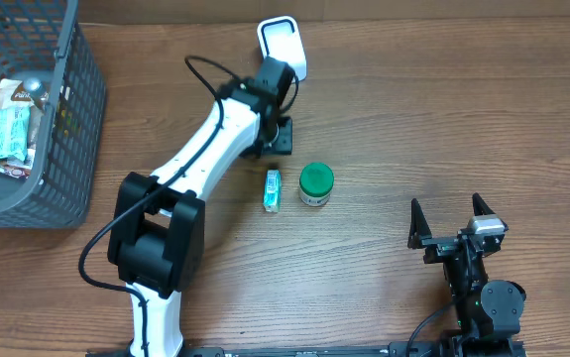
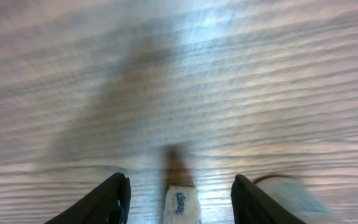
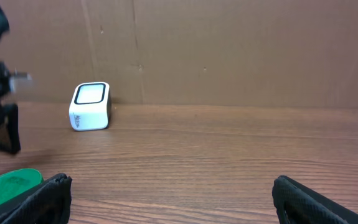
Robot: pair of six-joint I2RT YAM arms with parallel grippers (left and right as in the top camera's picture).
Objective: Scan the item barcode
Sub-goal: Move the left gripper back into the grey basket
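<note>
Packet (image 1: 273, 189) and jar (image 1: 315, 184) lie on tabletop (image 1: 443, 99) at 6 o'clock from scanner (image 1: 283, 45); left tool (image 1: 277, 139) stands part-open, right tool (image 1: 446, 205) wide, both empty, so scan looks pending.

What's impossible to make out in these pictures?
- Barcode on the small packet: too small in the overhead view; blurred and cut off by the bottom edge in the left wrist view.
- Green-lidded jar: its label is unseen from above; in the right wrist view the left edge cuts it off.
- Items in the basket: the wrappers are too small to read in the overhead view, and some sit behind its mesh.
</note>
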